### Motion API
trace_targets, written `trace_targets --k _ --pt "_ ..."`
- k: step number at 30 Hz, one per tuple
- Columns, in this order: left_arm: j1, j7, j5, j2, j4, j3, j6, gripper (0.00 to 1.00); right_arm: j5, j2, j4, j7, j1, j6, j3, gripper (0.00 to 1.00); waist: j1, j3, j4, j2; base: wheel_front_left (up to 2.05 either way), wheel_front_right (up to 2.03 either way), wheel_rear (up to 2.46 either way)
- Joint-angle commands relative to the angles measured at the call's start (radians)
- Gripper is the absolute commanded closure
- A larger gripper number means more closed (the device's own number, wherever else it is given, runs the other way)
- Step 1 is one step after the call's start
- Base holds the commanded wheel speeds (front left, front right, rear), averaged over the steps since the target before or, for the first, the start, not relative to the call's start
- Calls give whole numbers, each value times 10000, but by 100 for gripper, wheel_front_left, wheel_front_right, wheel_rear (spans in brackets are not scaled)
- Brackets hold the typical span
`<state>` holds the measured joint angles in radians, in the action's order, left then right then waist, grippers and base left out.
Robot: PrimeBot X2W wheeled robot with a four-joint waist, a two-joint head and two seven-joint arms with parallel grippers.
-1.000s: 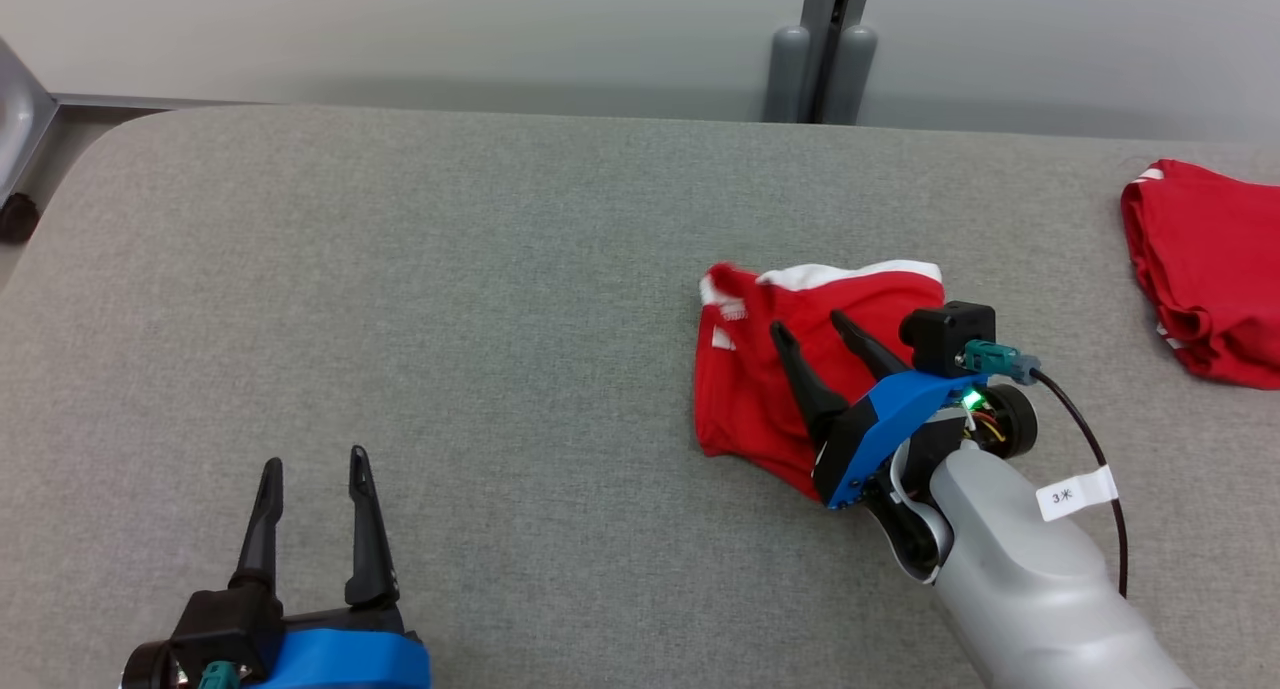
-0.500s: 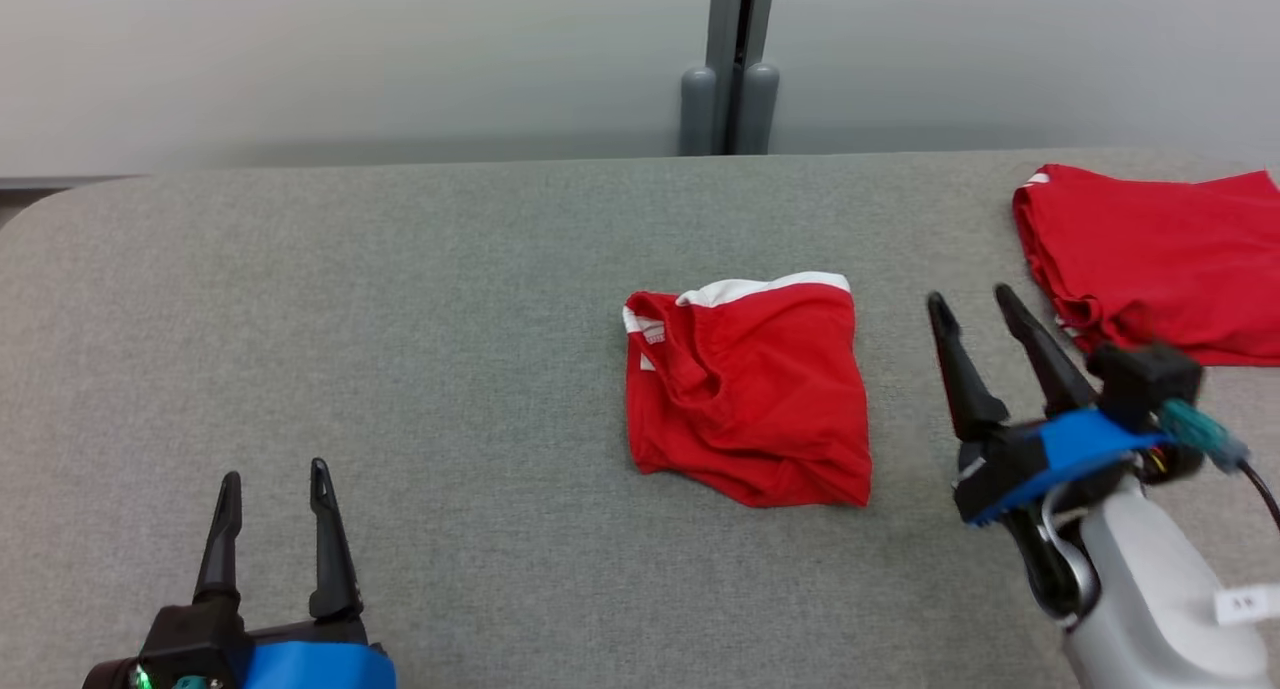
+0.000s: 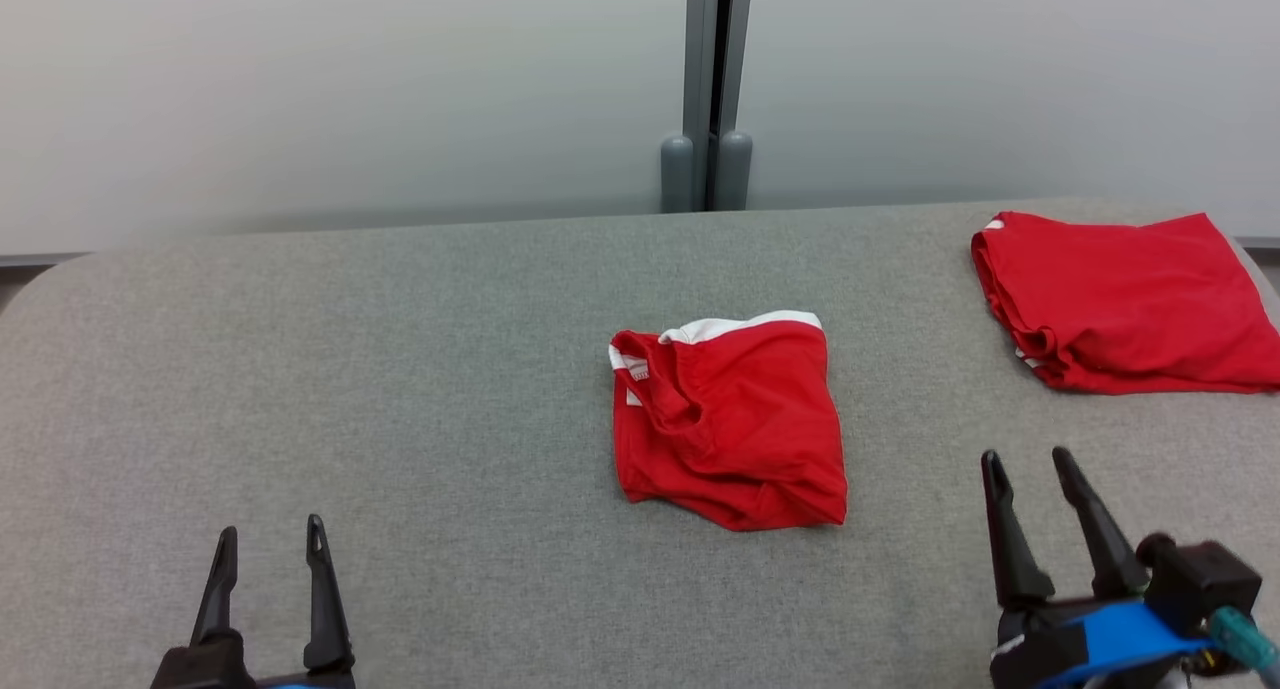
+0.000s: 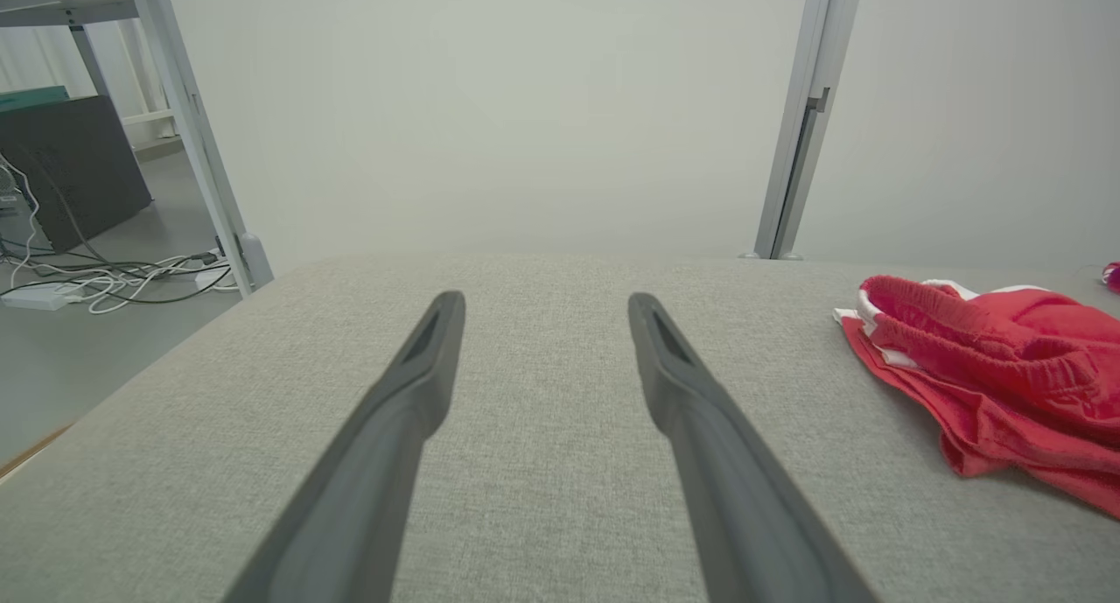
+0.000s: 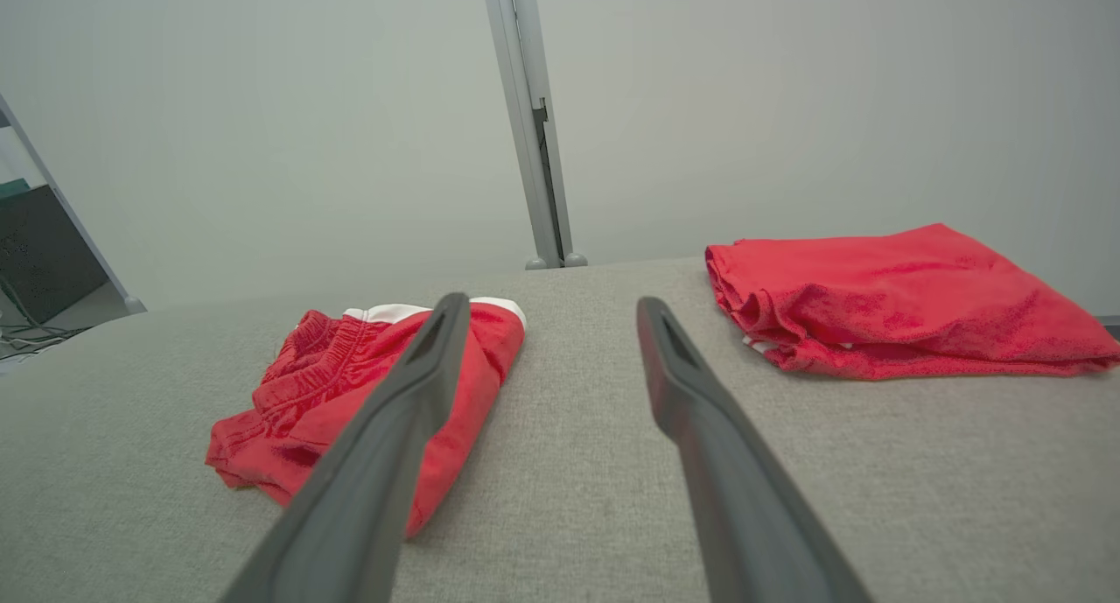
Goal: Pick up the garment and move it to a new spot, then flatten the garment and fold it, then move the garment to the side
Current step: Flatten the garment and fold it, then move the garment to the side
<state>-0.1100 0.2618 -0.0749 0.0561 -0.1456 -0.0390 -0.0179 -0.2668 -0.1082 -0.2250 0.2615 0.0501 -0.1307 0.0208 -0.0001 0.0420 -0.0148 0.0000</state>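
Observation:
A red garment [image 3: 727, 419] with a white band lies folded in a small, slightly rumpled square at the middle of the grey table [image 3: 400, 369]. The left wrist view has it at the right edge [image 4: 997, 367]; the right wrist view has it partly behind the left finger [image 5: 332, 384]. My left gripper [image 3: 268, 537] stands open at the lower left, well away from it. Low at the right, my right gripper [image 3: 1030, 467] is open too, apart from the cloth, nothing between its fingers.
A second folded red garment [image 3: 1125, 299] lies at the table's far right corner, also seen ahead of the right gripper [image 5: 892, 297]. A grey post [image 3: 708, 89] stands behind the table against the pale wall. Cables [image 4: 96, 275] lie on the floor beyond the table's left edge.
My right gripper has pulled back off the garment to the lower right, leaving it lying on the table. The head camera has tilted and turned, shifting the whole picture.

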Motion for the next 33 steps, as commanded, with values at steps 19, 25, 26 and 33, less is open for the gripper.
trace_targets --k 19,25,26,33 --pt "-126 43 490 581 7 58 -66 0 959 530 605 -309 -1061 -2 -264 0 1 -548 357 0 0 0 0" --pt "-82 41 488 648 -57 97 -104 0 1083 547 618 -448 -1019 -2 -320 0 1 -556 359 0 0 0 0" --pt "-81 41 464 653 -74 105 -102 0 1087 551 627 -457 -1030 -2 -328 0 1 -553 355 0 0 0 0" --pt "-60 41 318 664 -182 126 -82 0 1148 564 612 -552 -1056 -2 -390 0 1 -543 330 0 0 0 0"
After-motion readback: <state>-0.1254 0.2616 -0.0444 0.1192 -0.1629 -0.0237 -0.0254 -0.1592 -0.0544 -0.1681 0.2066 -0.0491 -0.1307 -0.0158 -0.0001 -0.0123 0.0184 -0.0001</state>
